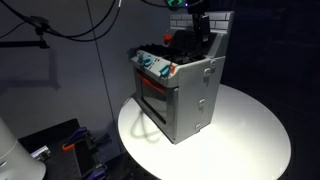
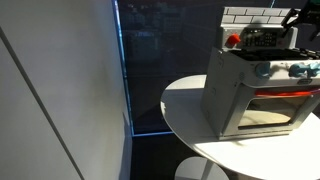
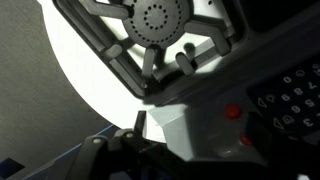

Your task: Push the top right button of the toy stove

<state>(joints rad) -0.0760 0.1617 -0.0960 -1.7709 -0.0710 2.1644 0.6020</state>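
While the gripper [image 1: 197, 34] hangs above the toy stove [image 1: 188, 95], the dark top panel [image 1: 160, 52] lies just beneath; the jaws are fully open.

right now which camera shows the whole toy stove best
In an exterior view the toy stove is whole, with front and side visible. In an exterior view the toy stove is cut off by the frame edge. The wrist view shows only its burner, red buttons and keypad, close up.

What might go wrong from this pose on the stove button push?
1. The red buttons are small and close together beside the burner grate; the gripper may hit the wrong one or snag the grate.
2. The toy stove looks unfixed on the round table; an off-axis push may slide it.
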